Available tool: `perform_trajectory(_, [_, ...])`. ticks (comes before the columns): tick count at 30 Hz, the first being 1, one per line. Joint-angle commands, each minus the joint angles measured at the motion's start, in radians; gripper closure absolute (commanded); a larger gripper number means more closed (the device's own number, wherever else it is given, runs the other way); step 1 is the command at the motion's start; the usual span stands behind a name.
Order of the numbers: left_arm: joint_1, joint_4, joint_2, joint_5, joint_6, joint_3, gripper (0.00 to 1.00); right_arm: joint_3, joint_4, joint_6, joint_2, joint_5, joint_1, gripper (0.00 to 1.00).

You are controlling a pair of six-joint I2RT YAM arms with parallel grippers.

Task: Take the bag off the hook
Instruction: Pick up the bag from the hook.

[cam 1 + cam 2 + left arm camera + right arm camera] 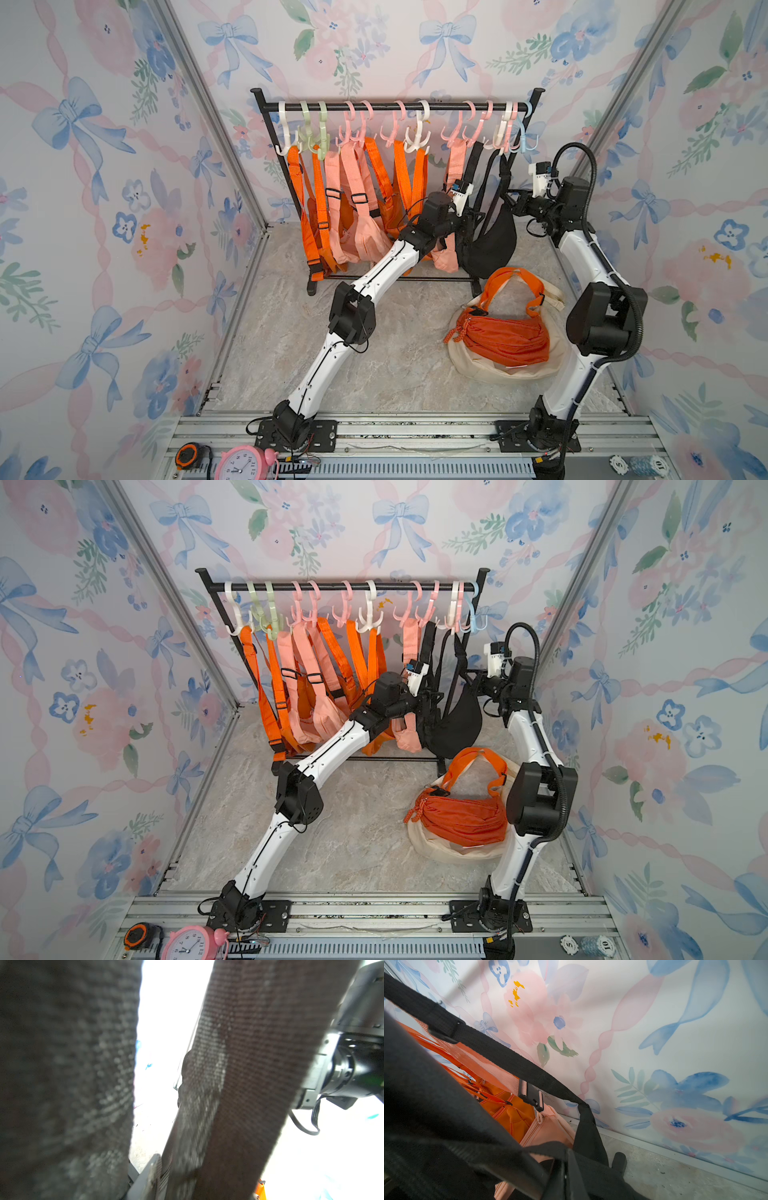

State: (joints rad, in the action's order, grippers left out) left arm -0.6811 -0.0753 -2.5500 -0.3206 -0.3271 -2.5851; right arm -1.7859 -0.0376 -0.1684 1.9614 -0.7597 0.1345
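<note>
One black bag [492, 245] hangs by its straps [473, 166] from hooks [500, 139] at the right end of the far rack [374, 107]. The right gripper [512, 199], fingers pressed together, meets the bag's right corner. The left gripper [471, 216] sits among the straps; I cannot tell how its fingers stand.

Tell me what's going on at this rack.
Both arms are working at the black bag, which hangs near the right end of the rack. The left gripper is in among its straps. The right gripper is shut at the bag's upper edge, but it isn't clear whether it grips fabric. The bag still hangs from its hook. An orange bag and a cream bag lie on the table.
</note>
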Motion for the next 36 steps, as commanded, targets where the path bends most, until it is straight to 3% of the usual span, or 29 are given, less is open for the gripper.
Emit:
perform_trajectory(1, [0.002,0.03,-0.041,-0.013,-0.018,-0.024,0.59,-0.014,0.013,0.018,-0.012,-0.006,-0.008,1.0])
perform_trajectory(5, [0.002,0.04,-0.042,-0.011,-0.026,-0.024,0.9,-0.009,0.02,0.028,-0.024,-0.003,-0.007,1.0])
perform_trajectory(7, [0.003,0.037,-0.035,-0.015,-0.027,-0.024,1.0,-0.008,0.028,0.038,-0.03,-0.001,-0.005,1.0])
perform_trajectory(10, [0.003,0.021,-0.02,-0.007,-0.015,-0.024,1.0,-0.008,0.028,0.038,-0.036,0.002,0.001,1.0])
perform_trajectory(13, [0.006,0.004,-0.005,-0.002,-0.006,-0.023,1.0,-0.011,0.027,0.038,-0.035,0.002,0.002,0.93])
perform_trajectory(17, [0.008,-0.011,0.013,-0.002,-0.007,-0.02,1.0,-0.043,0.069,0.061,-0.019,0.005,-0.005,1.0])
perform_trajectory(36, [-0.016,-0.038,0.114,0.044,0.034,-0.017,1.0,0.084,-0.017,0.007,-0.216,0.144,-0.011,1.0])
